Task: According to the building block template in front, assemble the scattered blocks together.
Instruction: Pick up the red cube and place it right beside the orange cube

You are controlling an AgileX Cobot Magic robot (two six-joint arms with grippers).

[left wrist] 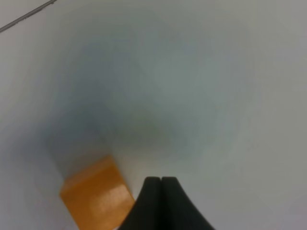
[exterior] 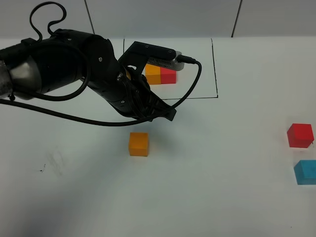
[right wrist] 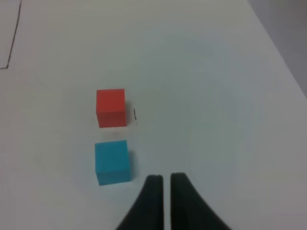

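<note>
From above, the template [exterior: 161,75] is a thin black rectangle at the far middle of the table [exterior: 222,197]. Joined orange and red cubes show inside it, and the left arm [exterior: 59,64] hides the rest. A loose orange cube [exterior: 138,143] sits near the left gripper [exterior: 170,116]. A red cube [exterior: 300,135] and a blue cube [exterior: 306,172] lie close together at the right edge. In the left wrist view the fingers are pressed together and empty, with the orange cube [left wrist: 96,199] just beside them. In the right wrist view the right gripper [right wrist: 163,178] is nearly closed, pinching nothing, near the blue cube [right wrist: 112,161], with the red cube [right wrist: 111,108] beyond.
</note>
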